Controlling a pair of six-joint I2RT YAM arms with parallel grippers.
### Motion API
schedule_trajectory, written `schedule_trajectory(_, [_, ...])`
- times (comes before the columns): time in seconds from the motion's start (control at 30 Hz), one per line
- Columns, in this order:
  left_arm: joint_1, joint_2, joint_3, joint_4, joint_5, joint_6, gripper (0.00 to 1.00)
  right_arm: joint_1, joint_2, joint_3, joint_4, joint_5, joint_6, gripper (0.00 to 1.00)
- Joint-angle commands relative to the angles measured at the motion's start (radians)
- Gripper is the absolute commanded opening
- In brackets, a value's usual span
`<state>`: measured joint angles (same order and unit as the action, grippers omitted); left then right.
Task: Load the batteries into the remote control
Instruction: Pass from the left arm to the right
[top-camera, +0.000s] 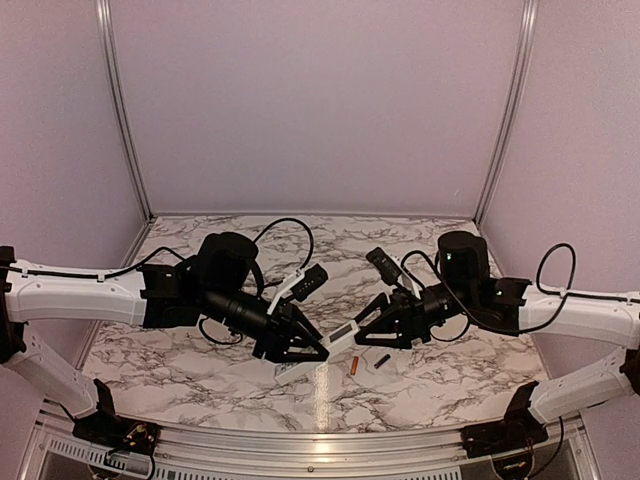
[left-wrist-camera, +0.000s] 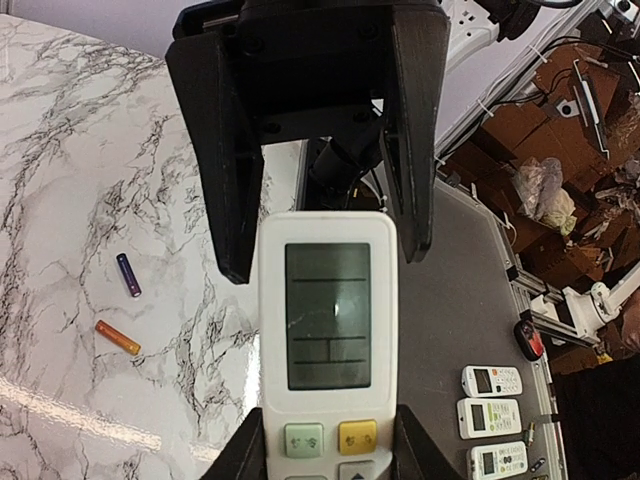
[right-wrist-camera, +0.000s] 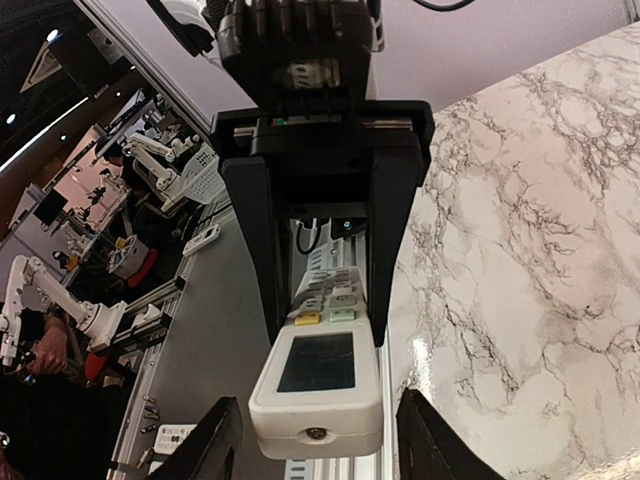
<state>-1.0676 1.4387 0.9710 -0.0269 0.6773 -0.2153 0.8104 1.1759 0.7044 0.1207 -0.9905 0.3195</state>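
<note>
Handover is our reading of this moment. The slim white plastic remote control (left-wrist-camera: 328, 330) hangs above the marble-patterned table (left-wrist-camera: 80, 150). The left hand (left-wrist-camera: 330, 452) is clenched on its long edges at the button rows. The right hand (right-wrist-camera: 320, 445) is spread around the display end, with a gap showing on both sides, so it carries nothing. We judge the remote is held aloft so the second hand can take a grip and the back can be reached, since no battery bay shows on the face we see.

Its long axis runs from one hand to the other, with the pale display end pointing at the right arm and the face turned up.

Both cells lie on the table near the hands and apart from each other: the small orange-copper cylindrical battery (left-wrist-camera: 118, 338) and the small dark cylindrical battery (left-wrist-camera: 128, 274).
</note>
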Motion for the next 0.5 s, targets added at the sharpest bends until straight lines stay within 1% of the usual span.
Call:
schedule_trajectory(0.0, [-0.005,-0.007,0.022,0.047,-0.029,0.026,0.1,0.011,0.021,0.03,0.019,-0.03,0.02,0.48])
schedule_trajectory(0.13, [-0.005,-0.007,0.022,0.046,-0.019,0.032,0.1,0.013,0.03,0.036,0.036,-0.047,0.031,0.42])
schedule_trajectory(0.33, [-0.005,0.017,0.036,0.045,0.007,0.032,0.1,0.02,0.04,0.043,0.052,-0.068,0.039,0.4])
schedule_trajectory(0.47, [-0.005,0.034,0.055,0.03,0.009,0.036,0.1,0.023,0.047,0.044,0.061,-0.08,0.042,0.34])
